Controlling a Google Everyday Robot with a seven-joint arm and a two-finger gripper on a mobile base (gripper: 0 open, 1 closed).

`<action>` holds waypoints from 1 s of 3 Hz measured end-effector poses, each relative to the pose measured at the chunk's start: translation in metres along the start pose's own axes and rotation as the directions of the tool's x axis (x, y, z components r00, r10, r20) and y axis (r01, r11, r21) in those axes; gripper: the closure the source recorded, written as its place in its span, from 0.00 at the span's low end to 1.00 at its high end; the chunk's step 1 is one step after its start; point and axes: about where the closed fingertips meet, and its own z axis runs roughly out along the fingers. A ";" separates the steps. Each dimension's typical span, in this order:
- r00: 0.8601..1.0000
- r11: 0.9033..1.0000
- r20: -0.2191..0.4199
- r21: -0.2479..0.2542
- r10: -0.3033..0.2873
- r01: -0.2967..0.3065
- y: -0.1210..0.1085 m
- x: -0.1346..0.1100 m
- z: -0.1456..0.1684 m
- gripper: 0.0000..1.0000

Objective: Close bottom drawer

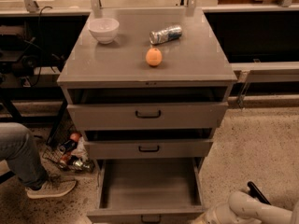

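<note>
The bottom drawer (148, 185) of the grey cabinet (140, 73) is pulled far out, and its plain grey tray is empty. Its shallow front (117, 215) with a small black handle (150, 218) lies at the bottom edge of the camera view. My white arm (252, 209) reaches in from the bottom right. My gripper (200, 219) is low at the drawer front's right corner and mostly cut off by the frame edge.
The top drawer (147, 114) and middle drawer (148, 148) stand slightly open. A white bowl (103, 30), a can lying on its side (166, 34) and an orange (153, 57) are on the cabinet top. A person's leg and shoe (49, 188) and floor clutter (70, 153) are on the left.
</note>
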 end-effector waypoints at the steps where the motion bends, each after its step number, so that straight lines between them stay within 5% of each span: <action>1: 0.998 0.998 0.037 0.055 -0.045 0.043 -0.013 -0.018 0.019 1.00; 3: 0.991 0.993 0.089 0.072 -0.100 0.094 -0.021 -0.045 0.042 1.00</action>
